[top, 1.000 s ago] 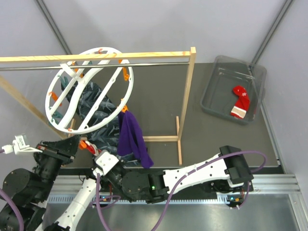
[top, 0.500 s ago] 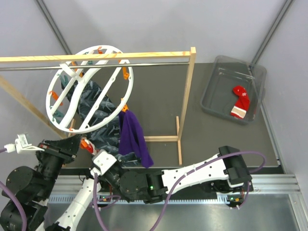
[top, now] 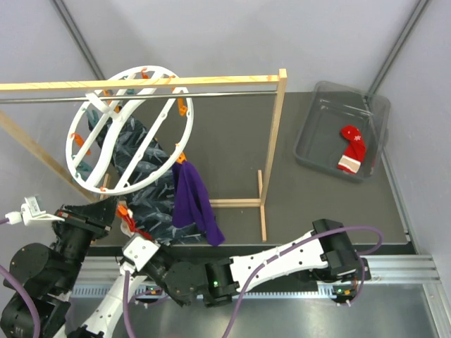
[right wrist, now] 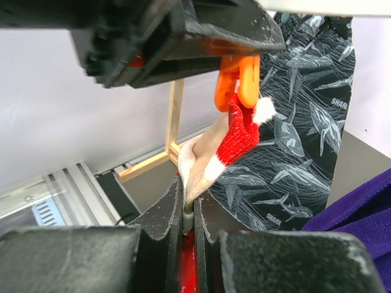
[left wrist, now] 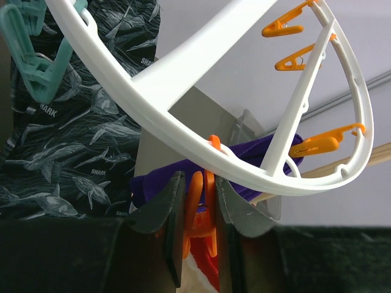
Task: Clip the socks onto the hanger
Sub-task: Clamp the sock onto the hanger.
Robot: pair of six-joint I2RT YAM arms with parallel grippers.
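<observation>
**Two grippers meet at one clip**

The left gripper (left wrist: 199, 189) has its fingers close together. They press on both sides of an orange clip (left wrist: 197, 210) at the low edge of the hanger (left wrist: 183, 146). The right gripper (right wrist: 189, 196) has its fingers pinched tight on the pale end of a red sock (right wrist: 238, 139). The other end of the sock, red with a white bit, reaches up to the mouth of that clip and touches it.

A second ago the right arm was more to the right. Now it has slid left and lies lower along the near edge. The hanger, the purple sock (top: 194, 201) and the left arm look much the same.

It is crowded here. The dark shark cloth (right wrist: 305, 122) hangs just behind the clip. The purple sock hangs just to the right, clipped to the ring. The wooden rack (top: 275, 141) stands close by. Past its post, the dark table (top: 317, 204) is bare up to the clear bin (top: 313, 134), where another red sock (top: 351, 149) lies.
</observation>
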